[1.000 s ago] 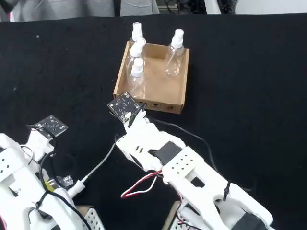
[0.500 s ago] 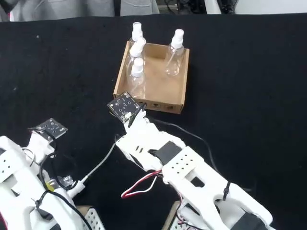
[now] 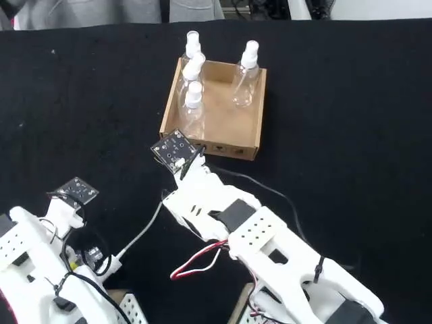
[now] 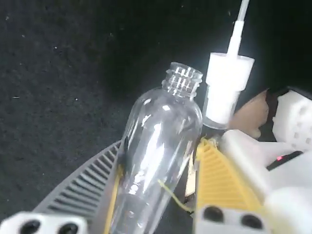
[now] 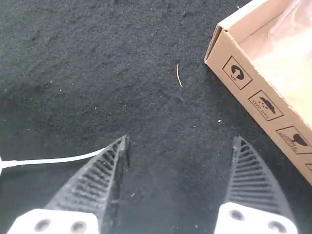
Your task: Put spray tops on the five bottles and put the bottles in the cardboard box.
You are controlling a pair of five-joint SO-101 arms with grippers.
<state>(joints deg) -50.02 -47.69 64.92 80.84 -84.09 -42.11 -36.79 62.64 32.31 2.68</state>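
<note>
Bottle: clear, glossy, smooth plastic. Spray top: opaque white plastic, smooth. Cardboard box: matt brown paperboard. Bench: black cloth, matt, fuzzy, flecked with lint. Right gripper: ribbed, matt dark-grey plastic fingers on white plastic bases.

Handling pictograms — cardboard box side

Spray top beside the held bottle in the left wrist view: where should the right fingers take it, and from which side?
Take the spray top by its white body, across the width, not by the thin tube. Come from the side away from the bottle, which sits close beside it. That probably leaves the tube free for the open neck.
</note>
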